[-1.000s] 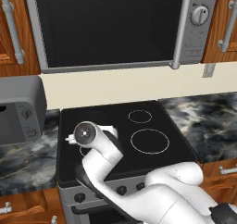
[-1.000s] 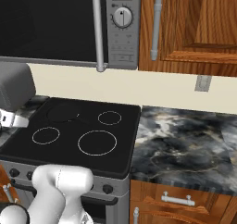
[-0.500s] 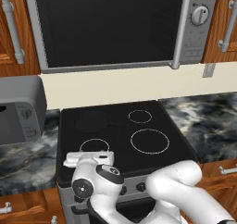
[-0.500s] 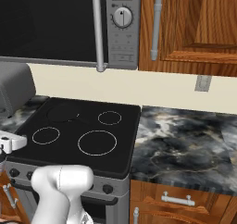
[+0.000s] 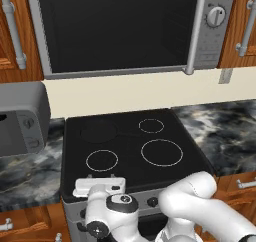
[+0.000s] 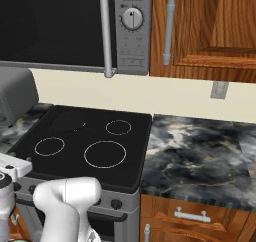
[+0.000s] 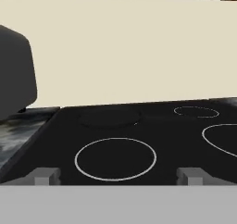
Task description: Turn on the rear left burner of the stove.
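Our gripper (image 7: 118, 176) sits low at the stove's front edge, fingertips (image 7: 45, 176) wide apart with nothing between them. We see the hand in the left base view by the front panel. Ahead lies the stove (image 5: 131, 172), black glass set between marbled counters (image 5: 227, 131). On its far left is the rear left burner (image 5: 98, 130), a faint dark circle, beyond the front left ring (image 5: 102, 160). Left of the stove stands a grey toaster oven (image 5: 22, 118).

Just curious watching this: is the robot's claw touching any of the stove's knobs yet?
Not yet. In the left base view the claw sits low at the stove front edge, and the arm hides the knobs beneath it.
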### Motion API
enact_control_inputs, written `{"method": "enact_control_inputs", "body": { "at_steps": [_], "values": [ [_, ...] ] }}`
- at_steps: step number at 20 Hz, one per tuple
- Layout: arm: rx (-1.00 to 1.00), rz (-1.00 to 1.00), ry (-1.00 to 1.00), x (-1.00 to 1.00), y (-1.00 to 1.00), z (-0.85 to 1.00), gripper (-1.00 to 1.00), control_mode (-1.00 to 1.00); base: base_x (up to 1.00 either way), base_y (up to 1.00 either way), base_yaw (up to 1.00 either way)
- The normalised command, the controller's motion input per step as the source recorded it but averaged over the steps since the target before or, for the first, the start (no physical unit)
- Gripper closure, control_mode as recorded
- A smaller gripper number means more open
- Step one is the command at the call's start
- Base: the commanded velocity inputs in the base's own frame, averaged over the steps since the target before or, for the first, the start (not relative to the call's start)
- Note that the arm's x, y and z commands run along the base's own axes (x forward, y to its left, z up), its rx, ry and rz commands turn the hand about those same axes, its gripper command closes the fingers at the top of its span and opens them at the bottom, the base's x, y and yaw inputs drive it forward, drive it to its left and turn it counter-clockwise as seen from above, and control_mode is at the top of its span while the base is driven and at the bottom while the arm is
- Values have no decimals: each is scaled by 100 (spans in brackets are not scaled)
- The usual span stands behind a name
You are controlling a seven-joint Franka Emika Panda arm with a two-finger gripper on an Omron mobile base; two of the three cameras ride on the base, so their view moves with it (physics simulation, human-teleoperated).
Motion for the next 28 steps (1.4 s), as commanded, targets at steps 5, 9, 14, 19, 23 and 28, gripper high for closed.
{"method": "enact_control_inputs", "body": {
  "at_steps": [5, 9, 14, 19, 23, 28],
  "values": [
    [-3, 0, 0, 0, 2, -39, -100, -100, 0, 0, 0],
    [0, 0, 0, -10, 5, -53, -100, -100, 0, 0, 0],
    [0, 0, -1, -24, 6, -53, -100, -100, 0, 0, 0],
    [0, 0, 0, -16, 5, -53, -100, -100, 0, 0, 0],
    [0, 0, 0, -4, 0, -50, -100, -100, 0, 0, 0],
    [0, 0, -6, -67, 0, -43, -100, -100, 0, 0, 0]
  ]
}}
